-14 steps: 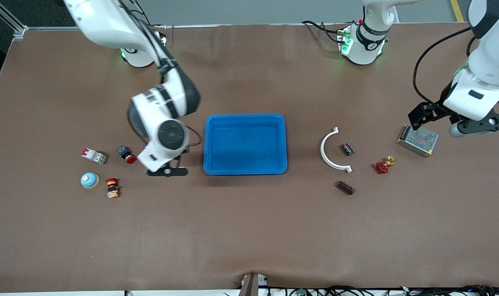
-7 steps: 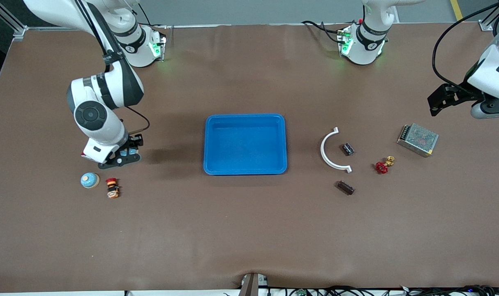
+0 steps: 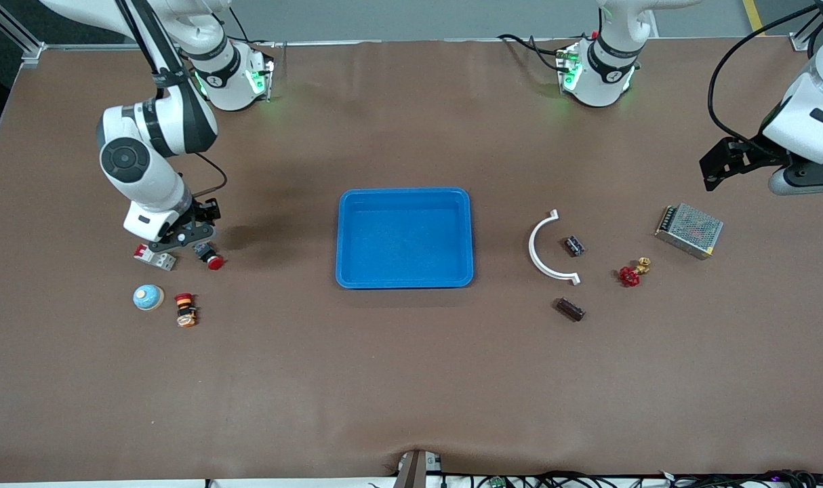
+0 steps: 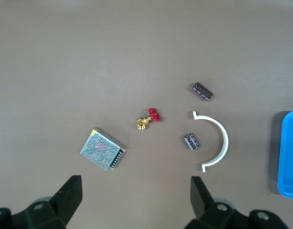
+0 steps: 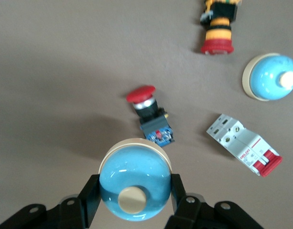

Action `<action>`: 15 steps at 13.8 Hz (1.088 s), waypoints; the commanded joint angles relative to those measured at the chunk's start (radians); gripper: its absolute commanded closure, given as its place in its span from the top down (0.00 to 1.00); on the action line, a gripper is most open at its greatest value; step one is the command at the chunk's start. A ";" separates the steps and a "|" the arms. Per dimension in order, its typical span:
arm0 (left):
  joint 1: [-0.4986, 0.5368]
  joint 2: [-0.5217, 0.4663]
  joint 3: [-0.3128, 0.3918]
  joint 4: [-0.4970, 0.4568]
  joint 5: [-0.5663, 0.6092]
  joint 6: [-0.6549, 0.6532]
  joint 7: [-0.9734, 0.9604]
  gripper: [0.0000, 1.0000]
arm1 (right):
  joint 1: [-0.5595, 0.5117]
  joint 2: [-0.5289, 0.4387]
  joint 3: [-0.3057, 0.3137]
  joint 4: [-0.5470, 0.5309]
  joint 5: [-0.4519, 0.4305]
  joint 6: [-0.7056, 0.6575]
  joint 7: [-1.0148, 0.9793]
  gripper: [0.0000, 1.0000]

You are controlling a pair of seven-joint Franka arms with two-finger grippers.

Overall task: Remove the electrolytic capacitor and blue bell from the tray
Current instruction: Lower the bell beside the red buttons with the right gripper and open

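Round blue bell with cream button clamped between right gripper fingers, over brown surface; left gripper fingers spread wide, empty.

right hand shifted over breaker, left arm raised

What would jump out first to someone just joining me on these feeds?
The right tool, shut on a blue bell over the red push button and the circuit breaker at the right arm's end of the table. A second blue bell sits on the table nearer the front camera, and the blue tray lies mid-table; the left tool hangs open at the left arm's end.
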 commanded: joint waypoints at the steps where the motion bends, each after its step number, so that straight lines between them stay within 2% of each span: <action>1: 0.002 -0.003 0.007 0.007 -0.037 -0.009 0.005 1.00 | -0.096 -0.055 0.019 -0.098 0.008 0.077 -0.110 0.00; 7: 0.003 -0.004 0.014 0.007 -0.044 -0.007 0.014 1.00 | -0.256 -0.042 0.018 -0.155 0.008 0.191 -0.325 0.00; 12: 0.000 -0.004 0.007 0.007 -0.044 -0.010 0.014 1.00 | -0.308 -0.029 0.019 -0.195 0.012 0.242 -0.331 0.00; 15: -0.002 -0.004 0.007 0.007 -0.044 -0.010 0.013 1.00 | -0.305 -0.008 0.019 -0.216 0.070 0.272 -0.331 0.00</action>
